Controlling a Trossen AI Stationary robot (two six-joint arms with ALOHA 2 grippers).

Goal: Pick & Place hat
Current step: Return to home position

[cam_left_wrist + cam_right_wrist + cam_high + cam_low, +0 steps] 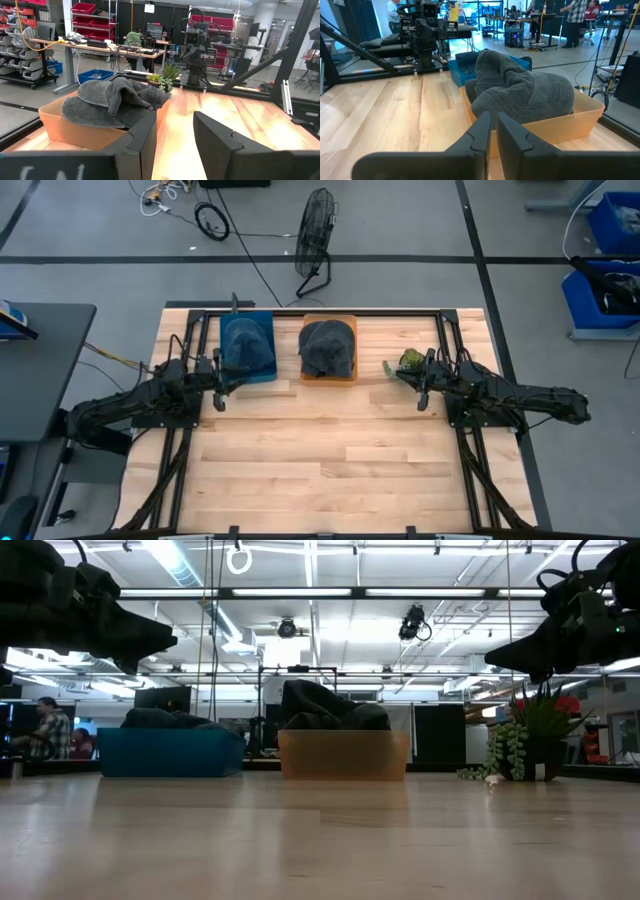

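A grey hat (328,345) lies crumpled in an orange bin (329,376) at the table's far middle; it also shows in the left wrist view (112,100) and the right wrist view (525,95). A second dark hat (245,340) lies in a blue bin (262,373) to its left. My left gripper (220,386) hovers open just near of the blue bin, its fingers (142,137) partly spread. My right gripper (421,387) hovers shut to the right of the orange bin, beside a small plant. Neither gripper touches anything.
A small potted plant (408,362) stands at the far right, close to my right gripper; it also shows in the low view (530,740). The two bins sit side by side along the far edge. Bare wooden tabletop (330,460) spreads across the middle and near side.
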